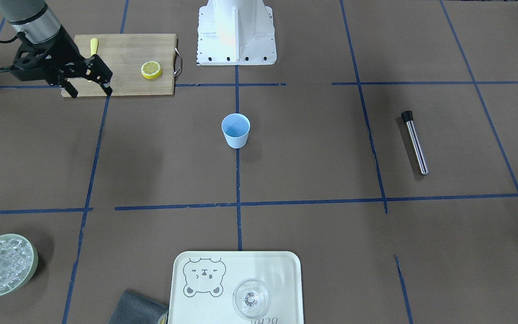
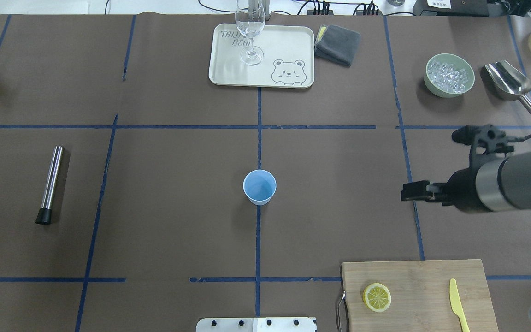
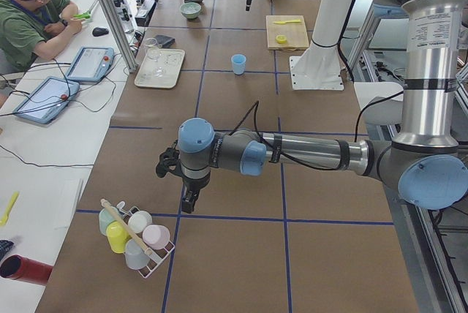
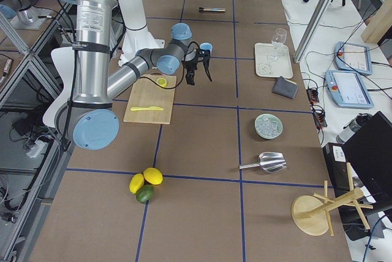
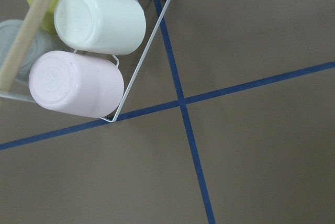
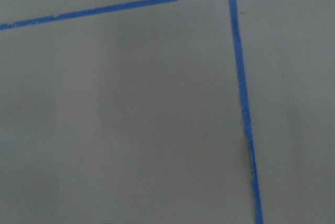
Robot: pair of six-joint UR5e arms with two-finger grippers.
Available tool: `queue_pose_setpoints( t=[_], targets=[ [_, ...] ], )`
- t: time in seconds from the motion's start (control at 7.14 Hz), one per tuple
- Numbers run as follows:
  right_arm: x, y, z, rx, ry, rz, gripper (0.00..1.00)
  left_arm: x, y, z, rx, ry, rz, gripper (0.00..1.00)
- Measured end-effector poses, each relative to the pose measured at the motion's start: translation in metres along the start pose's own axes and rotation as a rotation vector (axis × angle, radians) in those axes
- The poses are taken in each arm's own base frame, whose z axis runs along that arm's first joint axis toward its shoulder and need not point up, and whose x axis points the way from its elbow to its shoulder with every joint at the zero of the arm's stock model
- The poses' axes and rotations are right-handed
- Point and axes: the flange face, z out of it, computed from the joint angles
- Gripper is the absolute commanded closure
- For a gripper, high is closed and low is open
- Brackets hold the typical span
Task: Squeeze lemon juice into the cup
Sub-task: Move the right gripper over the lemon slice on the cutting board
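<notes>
The lemon slice (image 1: 151, 69) lies flat on a wooden cutting board (image 1: 124, 54); it also shows in the overhead view (image 2: 376, 297). The light-blue cup (image 1: 235, 130) stands upright and empty at the table's middle (image 2: 259, 186). My right gripper (image 1: 91, 93) is open and empty. It hangs above the table just beyond the board's far edge (image 2: 406, 191), well apart from the slice and the cup. My left gripper (image 3: 189, 200) shows only in the exterior left view, far from both, beside a cup rack; I cannot tell whether it is open or shut.
A yellow plastic knife (image 2: 458, 304) lies on the board. A tray (image 2: 228, 74) holds a clear glass (image 2: 250, 32). A folded grey cloth (image 2: 338, 44), a bowl of ice (image 2: 450, 76), a metal scoop (image 2: 510, 83) and a metal rod (image 2: 52, 182) lie around. The wire rack of cups (image 5: 99, 22) is under the left wrist.
</notes>
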Motion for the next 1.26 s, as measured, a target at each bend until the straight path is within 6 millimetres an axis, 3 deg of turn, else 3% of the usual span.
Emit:
queue_pose_setpoints(
  t=[0.28,0.56,0.84,1.26],
  targets=[
    [-0.045,0.075,0.015,0.013,0.058,-0.074,0.0,0.001,-0.002,-0.001,0.003,0.0,0.002,0.0],
    [-0.081,0.127,0.044,0.032,0.076,-0.137,0.0,0.002,-0.004,-0.002,0.004,0.001,0.003,0.0],
    [-0.091,0.152,0.08,0.067,0.108,-0.173,0.0,0.001,-0.005,-0.001,0.004,0.001,0.003,0.0],
    [-0.077,0.16,0.092,0.084,0.137,-0.174,0.0,0.001,-0.006,-0.001,0.005,0.0,0.005,0.0]
  ],
)
